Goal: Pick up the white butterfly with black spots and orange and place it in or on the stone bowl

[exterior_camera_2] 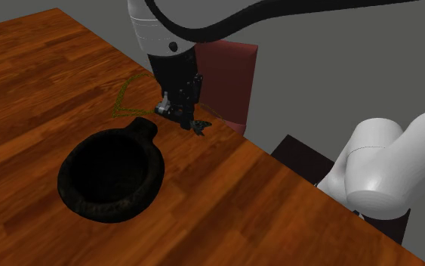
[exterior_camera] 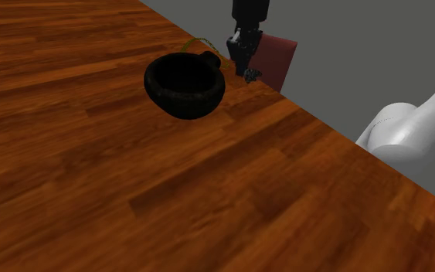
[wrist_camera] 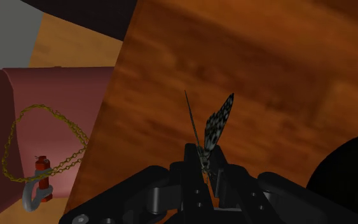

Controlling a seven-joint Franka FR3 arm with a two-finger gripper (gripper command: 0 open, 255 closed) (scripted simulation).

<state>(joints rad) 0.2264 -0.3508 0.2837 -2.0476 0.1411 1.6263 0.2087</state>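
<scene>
A small butterfly (wrist_camera: 215, 127) with pale, black-spotted wings stands edge-on between my gripper's (wrist_camera: 203, 168) fingers, which are shut on its body. In the shoulder view the gripper (exterior_camera: 246, 68) hangs just above the table's far edge, with the butterfly (exterior_camera: 252, 75) a dark speck at its tip. The dark stone bowl (exterior_camera: 186, 83) with a short handle stands on the wooden table, close beside the gripper toward the shoulder view's left. In the second exterior view the bowl (exterior_camera_2: 112, 177) lies below and left of the gripper (exterior_camera_2: 184, 113) and butterfly (exterior_camera_2: 201, 125).
A thin yellow chain loop (exterior_camera_2: 124, 94) lies on the wooden table (exterior_camera: 208, 193) behind the bowl. A maroon chair (exterior_camera_2: 229, 75) stands just beyond the table edge by the gripper. The white arm's elbow (exterior_camera_2: 380, 166) is off the table's side.
</scene>
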